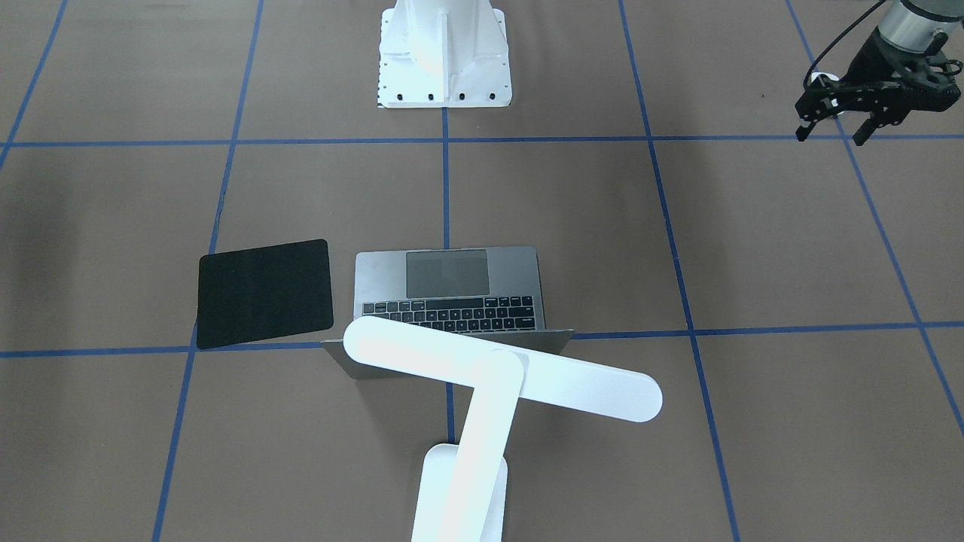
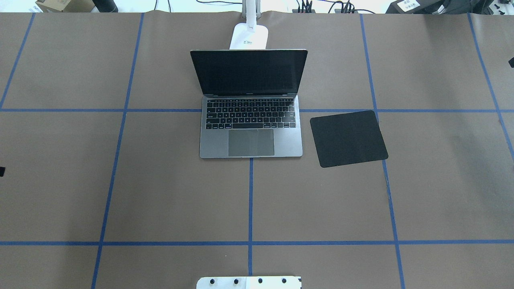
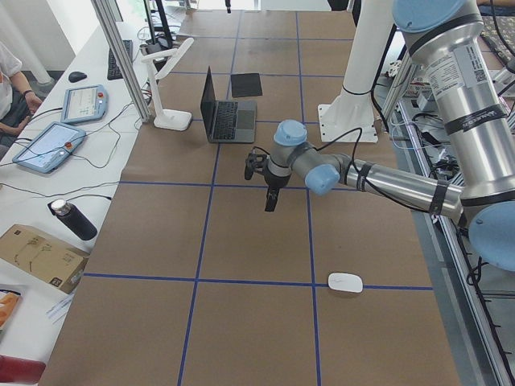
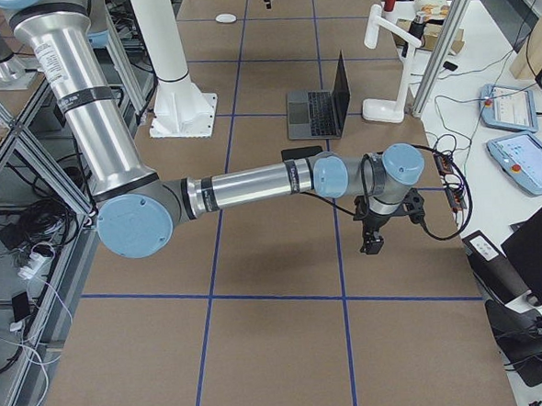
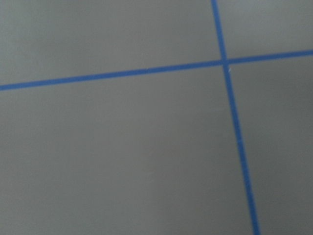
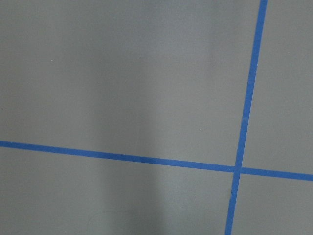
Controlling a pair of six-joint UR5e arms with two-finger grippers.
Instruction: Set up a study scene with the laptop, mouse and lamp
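The mouse (image 3: 344, 282) is seen on the table (image 2: 120, 192) toward the robot's left end, resting on a blue tape line (image 3: 241, 279) and closer to the robot's side than to the operators'. From the left gripper (image 1: 830, 135) it lies further out toward that end and back toward the robot. The gripper is held above the surface with its jaws spread apart and nothing between them. The mouse's long axis appears to run toward and away from the robot, though this is judged mainly from the left side view, where it is small.

The left arm is clearly the nearer one. The right gripper (image 4: 372, 243) is stationed well apart, at the opposite end, and its jaws are open.

The laptop (image 2: 251, 120) is set open at the table's middle, with the lamp (image 1: 497, 376) behind its screen and the head reaching over it. A black mat (image 2: 348, 138) is laid just beside the laptop on the robot's right, so a carry across the laptop's front is probably called for.

The mouse is kept well apart from everything else, though the robot-side table edge is near.
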